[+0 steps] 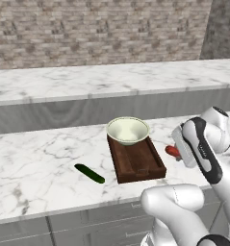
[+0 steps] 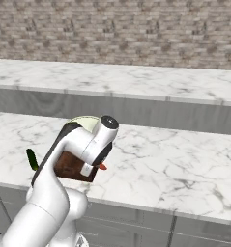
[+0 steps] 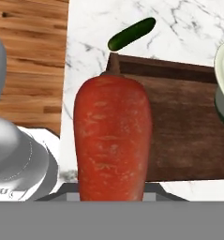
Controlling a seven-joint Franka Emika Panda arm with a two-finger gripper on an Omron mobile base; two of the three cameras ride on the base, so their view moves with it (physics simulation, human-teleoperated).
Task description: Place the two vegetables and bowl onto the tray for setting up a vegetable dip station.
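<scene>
Orange carrot (image 3: 112, 136) in claw (image 1: 178, 153), cucumber (image 1: 89, 173) left

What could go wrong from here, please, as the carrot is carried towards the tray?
1. The carrot juts far beyond the fingers, so it may swing or slip.
2. The bowl fills the tray's far end, so a careless drop could knock it.
3. The cucumber lies on the counter and needs tray space too.

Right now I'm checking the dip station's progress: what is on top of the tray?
The bowl sits on the far end of the tray; the rest of the wood is bare. The tray surface under the bowl is covered.
</scene>
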